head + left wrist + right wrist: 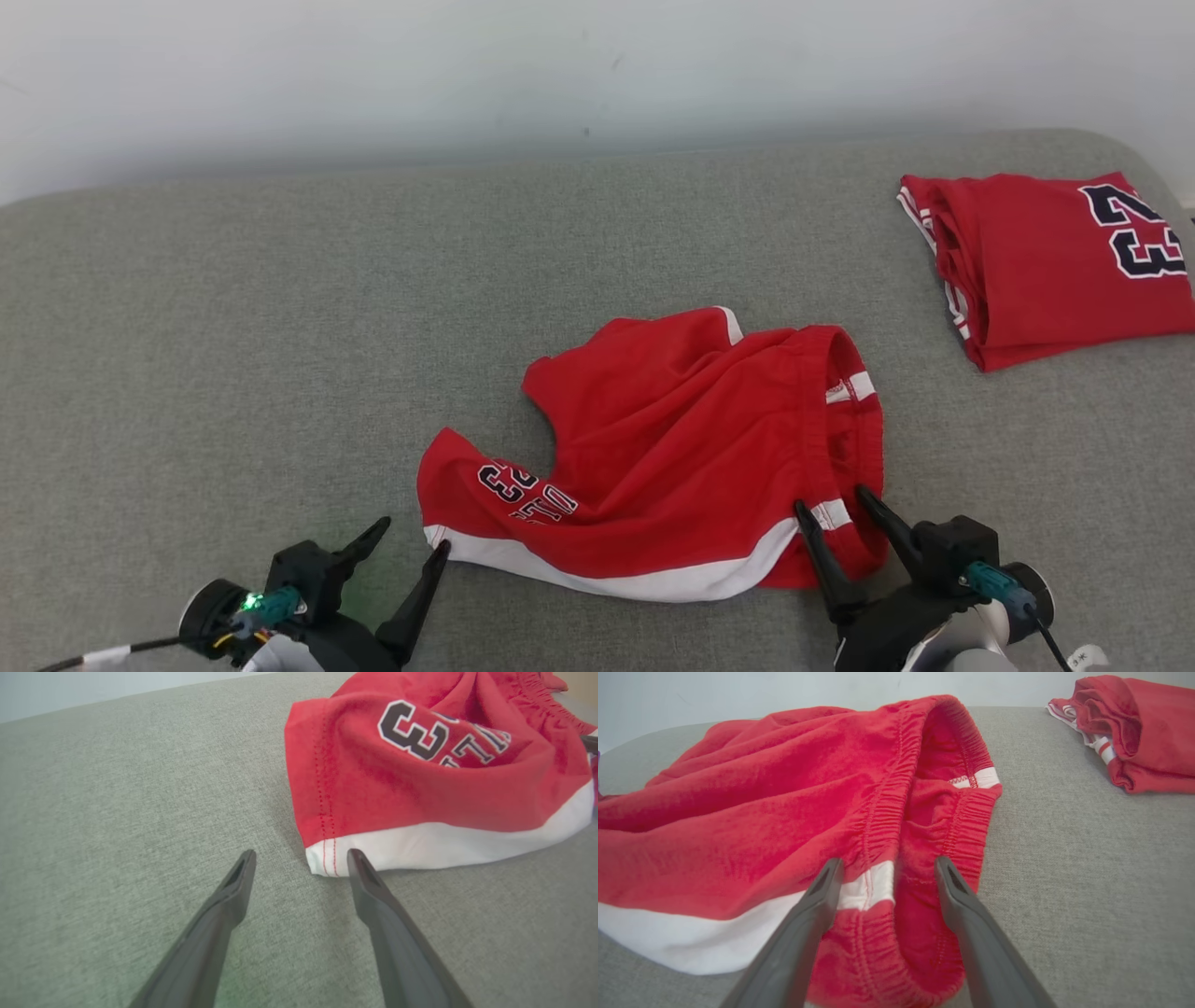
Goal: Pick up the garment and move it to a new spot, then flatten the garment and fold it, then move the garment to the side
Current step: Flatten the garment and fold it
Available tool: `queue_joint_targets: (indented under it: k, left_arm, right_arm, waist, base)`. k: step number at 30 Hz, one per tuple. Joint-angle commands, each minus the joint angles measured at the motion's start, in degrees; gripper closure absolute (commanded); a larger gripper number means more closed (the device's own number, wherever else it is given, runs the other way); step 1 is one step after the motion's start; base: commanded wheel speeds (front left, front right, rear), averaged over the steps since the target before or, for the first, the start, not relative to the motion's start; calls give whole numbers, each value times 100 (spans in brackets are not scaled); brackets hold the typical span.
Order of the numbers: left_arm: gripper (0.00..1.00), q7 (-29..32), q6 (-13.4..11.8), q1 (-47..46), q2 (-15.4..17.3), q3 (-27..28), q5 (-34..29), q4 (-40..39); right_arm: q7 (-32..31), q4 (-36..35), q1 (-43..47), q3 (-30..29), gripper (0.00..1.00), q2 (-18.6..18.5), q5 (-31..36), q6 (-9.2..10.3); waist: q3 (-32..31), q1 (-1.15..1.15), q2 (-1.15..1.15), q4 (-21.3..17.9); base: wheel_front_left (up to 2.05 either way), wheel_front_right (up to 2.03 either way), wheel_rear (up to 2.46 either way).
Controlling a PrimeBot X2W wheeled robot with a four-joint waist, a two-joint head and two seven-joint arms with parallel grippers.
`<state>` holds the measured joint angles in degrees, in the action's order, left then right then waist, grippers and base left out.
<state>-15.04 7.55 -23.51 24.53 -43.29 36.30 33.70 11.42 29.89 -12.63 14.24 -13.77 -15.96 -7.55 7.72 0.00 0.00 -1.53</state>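
Nearest the camera, the left hand (414,534) stood with its two dark fingers spread wide and holding nothing, just off the near left corner of the red shorts (691,448), one fingertip right beside the white hem there. The right hand (829,498) was likewise wide apart at the shorts' near right corner, its fingers straddling the gathered elastic waistband; whether they pressed on the cloth could not be told. The shorts lay rumpled and unfolded on the grey cloth-covered tabletop (233,373), with a broad white band along their near edge, red stitching at the leg hem, and a dark, white-edged "23" with lettering on the left leg. Their waistband gaped open, showing a small white tab inside. Well beyond the shorts to the right lay a folded red garment (1046,261), also numbered.
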Motion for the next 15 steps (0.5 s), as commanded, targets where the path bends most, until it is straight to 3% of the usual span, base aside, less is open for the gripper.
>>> queue_joint_targets:
  k: [1,8,9,10,11,12,15]
  left_arm:
    - [0,-14,-13,-124,27,-114,147,69]
    - [0,-16,-12,-569,69,-836,636,320]
    - [11,-17,-13,-591,60,-908,726,350]
    - [81,-17,-12,-623,52,-973,789,342]
    - [100,-17,-13,-641,35,-1002,865,306]
    - [100,-17,-12,-618,28,-1060,904,287]
    - [100,-17,-13,-570,35,-1101,998,208]
  right_arm:
    - [21,5,-68,42,0,-17,-43,16]
    - [-32,8,-187,270,0,-49,-124,16]
    - [-57,-1,-185,306,10,-43,-144,16]
    - [-55,-30,-189,337,69,-52,-157,16]
    - [-38,-50,-188,358,93,-71,-178,16]
    - [-45,-53,-177,386,100,-87,-201,16]
    - [-22,-99,-151,456,100,-113,-268,16]
  waist:
    - [49,0,0,-32]
    - [157,0,0,-109]
    - [159,0,0,-116]
    - [162,0,0,-123]
    - [159,0,0,-125]
    - [153,0,0,-125]
    - [127,0,0,-119]
  base:
    - [0,0,0]
    - [0,0,0]
    - [0,0,0]
    - [0,0,0]
    - [0,0,0]
    - [0,0,0]
    - [0,0,0]
